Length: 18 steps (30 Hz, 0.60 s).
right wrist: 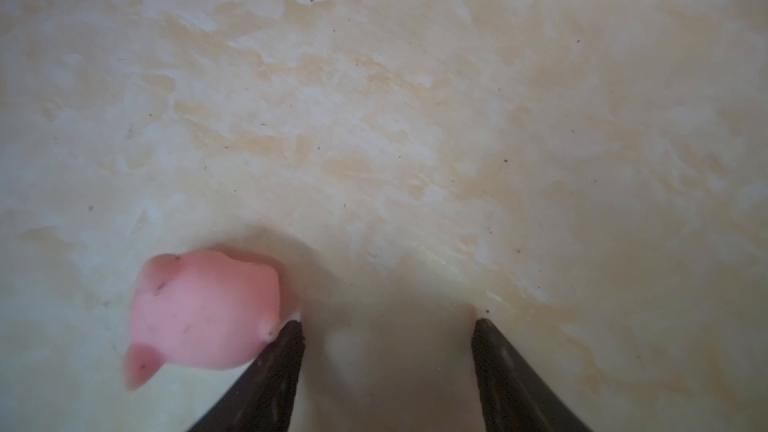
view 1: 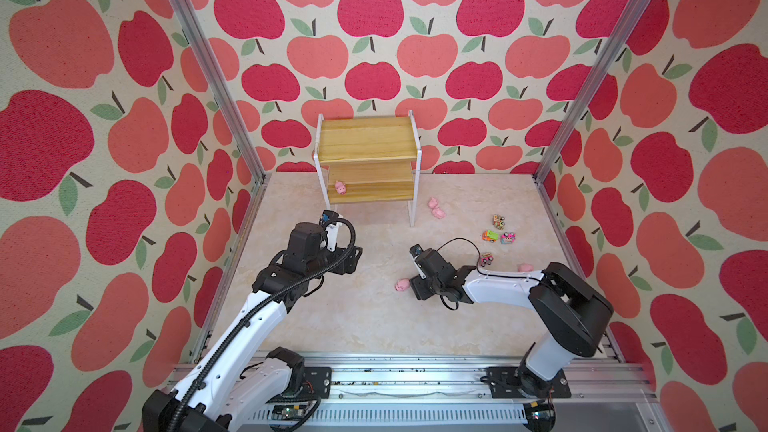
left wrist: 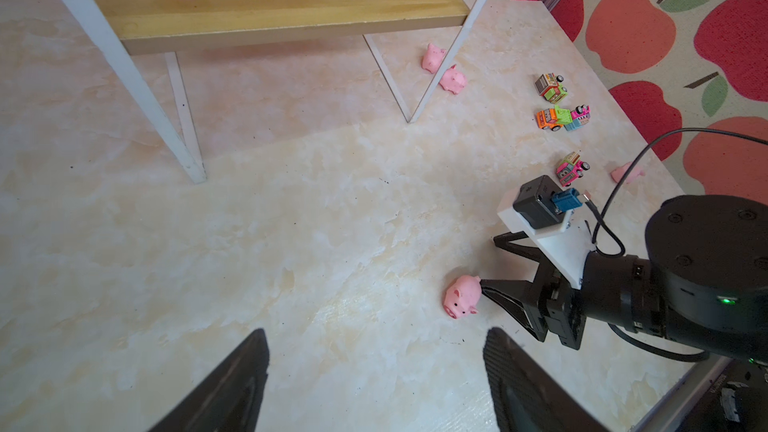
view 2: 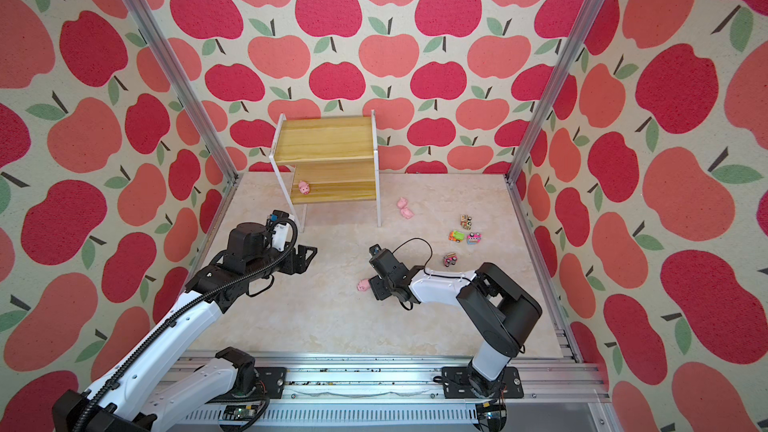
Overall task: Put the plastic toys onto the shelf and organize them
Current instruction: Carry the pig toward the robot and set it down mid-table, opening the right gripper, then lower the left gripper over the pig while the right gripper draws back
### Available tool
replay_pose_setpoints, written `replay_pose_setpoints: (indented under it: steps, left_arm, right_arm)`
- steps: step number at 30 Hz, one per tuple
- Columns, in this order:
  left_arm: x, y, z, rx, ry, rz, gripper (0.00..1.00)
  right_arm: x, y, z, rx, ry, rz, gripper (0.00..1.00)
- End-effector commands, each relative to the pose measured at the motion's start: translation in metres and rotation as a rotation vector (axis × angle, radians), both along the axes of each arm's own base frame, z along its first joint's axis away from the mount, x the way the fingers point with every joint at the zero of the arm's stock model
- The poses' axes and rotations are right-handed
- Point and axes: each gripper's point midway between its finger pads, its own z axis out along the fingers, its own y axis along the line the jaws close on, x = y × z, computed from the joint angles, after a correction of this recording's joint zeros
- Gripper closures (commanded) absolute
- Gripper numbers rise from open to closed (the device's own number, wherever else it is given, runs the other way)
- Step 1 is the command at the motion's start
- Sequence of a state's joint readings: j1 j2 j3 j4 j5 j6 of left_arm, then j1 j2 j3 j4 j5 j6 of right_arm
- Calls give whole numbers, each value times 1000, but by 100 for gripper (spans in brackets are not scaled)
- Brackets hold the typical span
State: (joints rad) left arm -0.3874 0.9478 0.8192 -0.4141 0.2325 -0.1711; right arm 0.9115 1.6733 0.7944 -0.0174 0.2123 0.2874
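the shelf (view 1: 368, 139) stands at 12 o'clock on the desk (view 1: 353, 317), against the back wall (view 1: 374, 35). one pig (view 1: 340, 188) sits on its lower board, at the left end, snout toward the arms. two pigs (view 1: 436, 208) lie close together on the desk at 1 o'clock, just beside the shelf's right front leg. three trucks (view 1: 491, 236) cluster at 2 o'clock, a fourth truck (view 1: 486, 260) sits apart from them toward 3 o'clock, and an edge pig (view 1: 525, 268) lies at 3 o'clock, partly hidden behind the right arm (view 1: 503, 284). the middle pig (right wrist: 203, 309) lies near the desk's middle. the right jaws are down at the desk, fairly wide, with only bare desk between them; the middle pig is outside the gap, touching the outer side of one tip. the left jaws hang above the desk at 10 o'clock, in front of the shelf, wide apart and holding nothing
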Motion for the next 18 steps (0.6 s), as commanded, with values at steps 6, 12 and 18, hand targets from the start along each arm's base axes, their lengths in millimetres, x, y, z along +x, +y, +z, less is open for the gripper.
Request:
replay_pose_setpoints:
  steps: [6,12,18]
  left_arm:
    - [-15,-23,-6,32,-39,-122,15]
    - [-30,-50,-18,117,-53,-157,15]
    - [-32,-83,-50,87,-33,-49,16]
  right_arm:
    - [25,24,5,95,-50,-33,32]
    - [35,13,24,154,-115,-73,31]
    - [50,-22,67,286,-188,-150,30]
